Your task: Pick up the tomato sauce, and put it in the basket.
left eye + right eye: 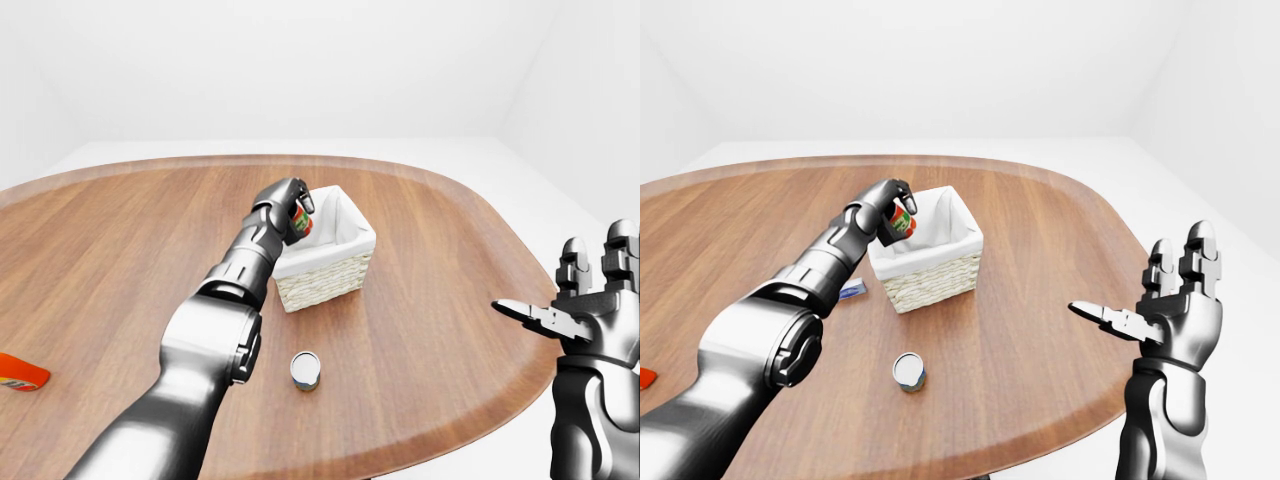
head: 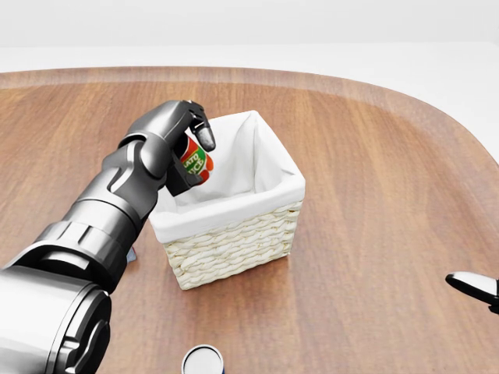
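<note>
Above the left rim of the basket [image 2: 234, 234], the left hand [image 2: 173, 144] pinches the tomato sauce [image 2: 196, 164], ready to drop it inside, while the right hand [image 1: 1175, 315] waits spread.

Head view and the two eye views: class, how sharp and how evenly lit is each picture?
Head view: sharp, flat light, tomato sauce label readable in the left hand over the basket. Eye views: equally sharp, soft shadows only, no glare, table edge bowed.

My left hand [image 2: 175, 144] is matt dark plastic. The worktop [image 2: 374, 140] is smooth, satin-finished wood. The basket [image 2: 234, 241] is rough pale wicker lined with matt white cloth.
</note>
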